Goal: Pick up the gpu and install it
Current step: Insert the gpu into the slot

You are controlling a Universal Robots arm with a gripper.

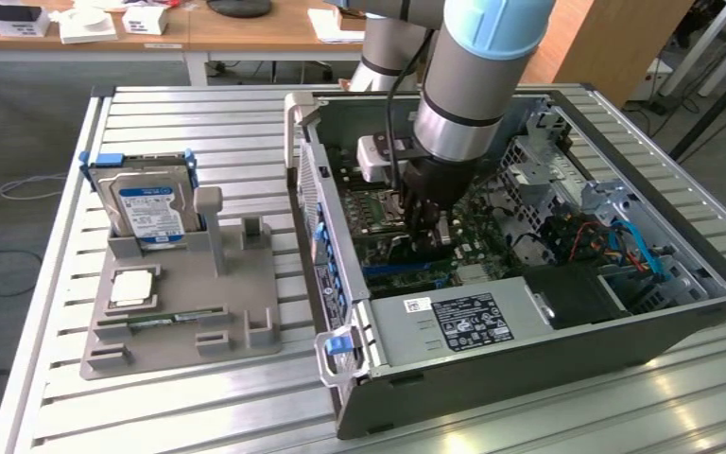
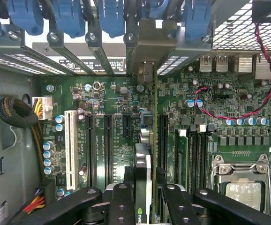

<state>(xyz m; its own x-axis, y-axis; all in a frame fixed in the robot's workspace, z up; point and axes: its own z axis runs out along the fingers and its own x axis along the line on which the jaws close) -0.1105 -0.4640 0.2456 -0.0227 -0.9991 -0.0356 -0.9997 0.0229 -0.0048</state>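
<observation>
Wrist view: the gpu (image 2: 144, 173) is seen edge-on, standing upright over the motherboard (image 2: 112, 93), among the long black expansion slots.
Gripper: the gripper (image 2: 146, 206) is clenched on the gpu, with black fingers (image 2: 121, 201) set against both faces of the card.
Card end: the card's far end is found at the rear slot openings, beneath the blue latches (image 2: 111, 18).
Seating: whether the card's lower edge is fully in a slot cannot be told.
Exterior view: the arm (image 1: 464, 85) is seen reaching down into the open computer case (image 1: 527, 359), which is laid on a slatted table (image 1: 212, 407).
Holder: a grey tray (image 1: 181, 331) is placed to the exterior view's left of the case; a hard drive (image 1: 148, 208) is stood in it and a memory stick (image 1: 162, 323) is laid flat.
</observation>
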